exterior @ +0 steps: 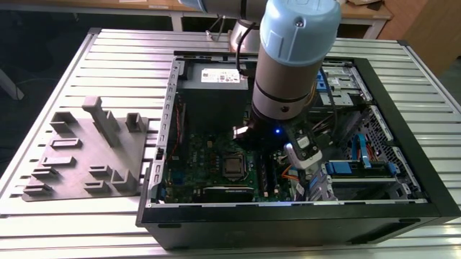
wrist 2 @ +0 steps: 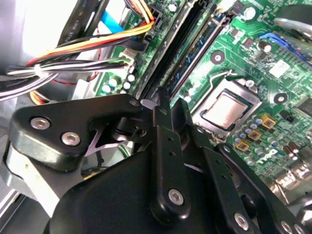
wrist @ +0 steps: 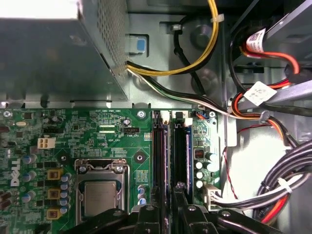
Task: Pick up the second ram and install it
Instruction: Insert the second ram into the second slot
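The hand stands over the memory slots, part open around the second ram; insertion step, requiring straight downward seating

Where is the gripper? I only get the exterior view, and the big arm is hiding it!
Observer: In both wrist views the gripper sits low over two long memory slots that lie side by side.
Operator: What is beside those slots?
Observer: The processor socket. Its silver chip is bare, with no cooler on it.
Operator: Are any wires in the way?
Observer: A yellow, black and white wire bundle crosses the case beyond the slots' far end, apart from the gripper.
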Controlling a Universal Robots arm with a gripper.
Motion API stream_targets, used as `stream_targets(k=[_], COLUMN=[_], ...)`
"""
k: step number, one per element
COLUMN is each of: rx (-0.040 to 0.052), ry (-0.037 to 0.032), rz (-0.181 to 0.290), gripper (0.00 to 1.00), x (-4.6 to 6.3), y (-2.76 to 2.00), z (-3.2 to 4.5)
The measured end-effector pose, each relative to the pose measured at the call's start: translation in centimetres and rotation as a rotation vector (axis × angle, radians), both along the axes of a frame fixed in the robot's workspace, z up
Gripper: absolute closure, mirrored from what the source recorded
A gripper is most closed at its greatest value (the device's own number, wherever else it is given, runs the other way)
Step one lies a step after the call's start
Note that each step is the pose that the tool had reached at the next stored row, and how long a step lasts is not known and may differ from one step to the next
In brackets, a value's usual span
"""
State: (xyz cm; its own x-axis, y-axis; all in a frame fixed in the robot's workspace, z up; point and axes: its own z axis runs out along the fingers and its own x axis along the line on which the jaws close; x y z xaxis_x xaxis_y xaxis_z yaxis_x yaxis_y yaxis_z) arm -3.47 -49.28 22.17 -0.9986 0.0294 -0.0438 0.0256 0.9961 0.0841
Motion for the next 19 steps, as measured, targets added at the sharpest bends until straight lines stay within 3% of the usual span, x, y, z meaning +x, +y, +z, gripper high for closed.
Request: stream_targets(k=[7,12,16,19], rx=[-0.0015,-0.0013,-0.0015,-0.0014], ry=[0.0000,-0.0001,0.0000,0.0000], rz=[-0.003,-0.003,-0.003,-0.003], gripper=[0.78,0.78,0.92,0.93], x=[0.0,0.0,0.0,0.0], y=[0.01,0.01,0.01,0.01], z=[2.12,2.11,2.12,2.12])
